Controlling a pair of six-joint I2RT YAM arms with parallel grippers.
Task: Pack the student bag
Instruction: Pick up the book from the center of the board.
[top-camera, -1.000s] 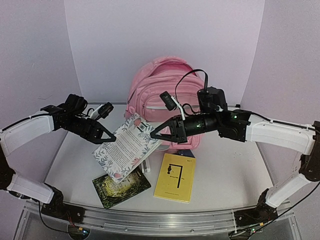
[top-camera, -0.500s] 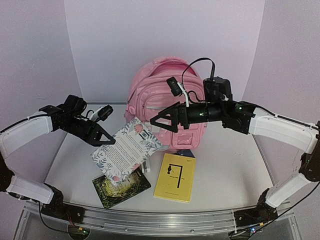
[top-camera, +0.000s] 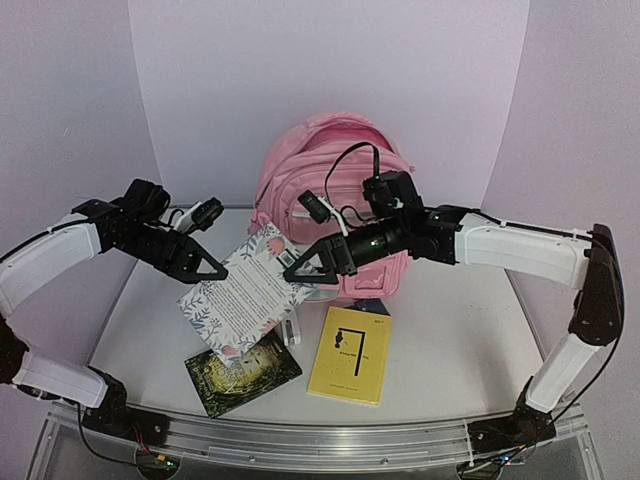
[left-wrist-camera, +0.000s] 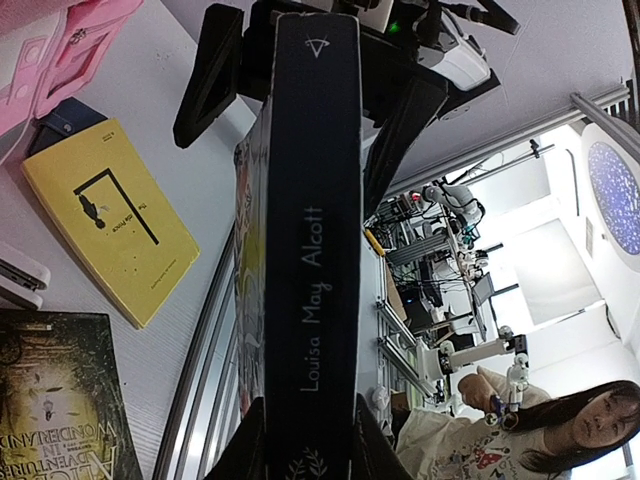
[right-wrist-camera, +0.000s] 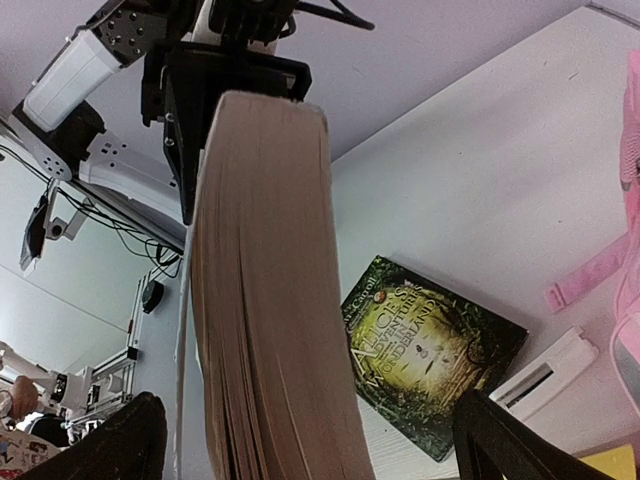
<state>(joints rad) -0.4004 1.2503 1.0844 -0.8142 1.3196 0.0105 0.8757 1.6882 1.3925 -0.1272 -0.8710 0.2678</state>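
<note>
Left gripper (top-camera: 214, 270) clamps the book (top-camera: 243, 297) by its spine, aloft over the tabletop's (top-camera: 450, 345) left half; right gripper (top-camera: 293, 274) has jaws wide apart either side of its page edge. Bag (top-camera: 300, 180) stands upright at the back edge, centre

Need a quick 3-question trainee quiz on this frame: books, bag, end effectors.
1. True or false: the right end effector is shut on the floral book.
2. Which one grips the floral book's spine? A) the left end effector B) the right end effector C) neither
3. Fill in: besides the held book, ___ books lie flat on the table in front of the student bag.
Key: 1 false, its jaws stand open either side of the page edge; 2 A; 3 two, the yellow book and the Alice book.
</note>
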